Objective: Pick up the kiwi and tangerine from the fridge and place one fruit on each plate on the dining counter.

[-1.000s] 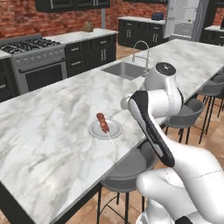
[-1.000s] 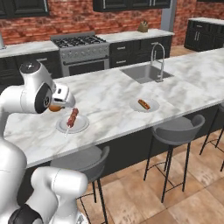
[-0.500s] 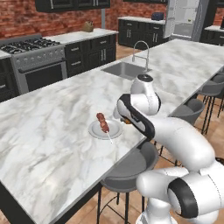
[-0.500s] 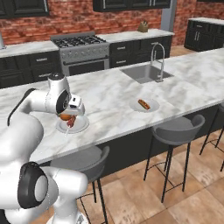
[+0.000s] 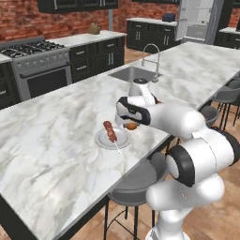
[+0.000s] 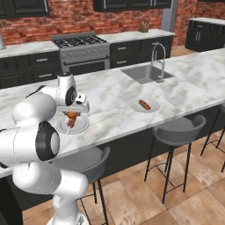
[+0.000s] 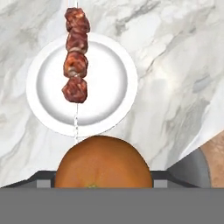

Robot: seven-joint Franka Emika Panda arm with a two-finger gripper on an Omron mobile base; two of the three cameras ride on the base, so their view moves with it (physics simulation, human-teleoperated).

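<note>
My gripper [image 5: 131,124] is shut on the tangerine [image 5: 131,126], a bright orange ball. It hangs just above the dining counter [image 5: 56,154], at the right edge of a white plate [image 5: 123,139]. In the hand view the tangerine [image 7: 103,162] sits low between the fingers, with the plate [image 7: 109,87] just ahead of it. In the right base view the tangerine [image 6: 72,115] hovers over the near plate [image 6: 79,128]. A second plate [image 6: 137,107] lies further right. The fridge [image 5: 197,21] stands far back. The kiwi is out of view.
A meat skewer [image 7: 75,61] lies across the near plate's left half. A sausage [image 6: 144,104] lies on the second plate. A sink with faucet [image 6: 154,66] is set into the island. Bar stools [image 6: 178,129] line its near side, and a stove [image 5: 37,61] stands on the back wall.
The arm has swung down from a raised pose toward the counter, carrying the tangerine to the edge of the plate with the skewer. The grip has stayed the same.
</note>
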